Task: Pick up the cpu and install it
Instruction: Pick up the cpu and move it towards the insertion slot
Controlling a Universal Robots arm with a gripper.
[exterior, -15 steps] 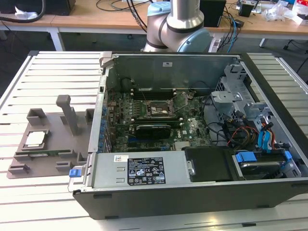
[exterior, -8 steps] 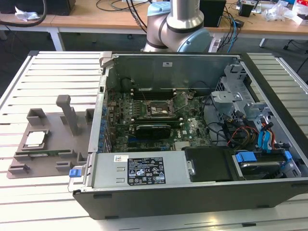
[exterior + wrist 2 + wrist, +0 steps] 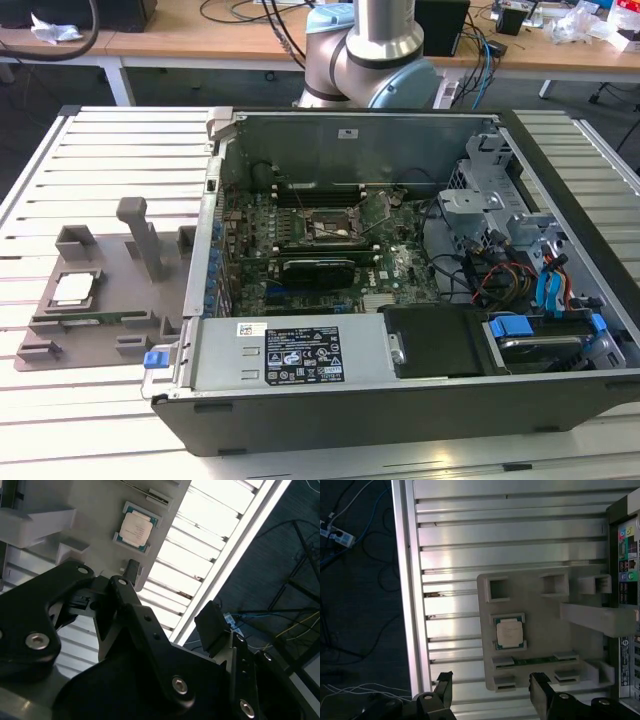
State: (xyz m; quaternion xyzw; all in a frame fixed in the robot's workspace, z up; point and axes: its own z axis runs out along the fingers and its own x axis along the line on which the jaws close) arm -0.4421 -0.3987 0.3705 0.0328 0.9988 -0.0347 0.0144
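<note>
Hovering tool (image 3: 491, 677) spread wide (nothing held), cpu (image 3: 510, 632) resting in grey tray (image 3: 540, 625).

**Tray at the left, open case at the right**

In the exterior view, a slatted table (image 3: 110, 140) carries everything. A tray (image 3: 110, 290) lies on it at the exterior view's left. The cpu (image 3: 75, 289) sits in a recess on the tray's left side, and a memory stick (image 3: 90, 320) lies in a slot just nearer than it. An open computer case (image 3: 400, 405) lies just right of the tray. Inside the case, the motherboard (image 3: 400, 265) lies flat, with the socket (image 3: 330, 228) near its middle. The arm (image 3: 375, 50) stands behind the case's far wall, and a desk (image 3: 200, 40) is farther back.
</note>
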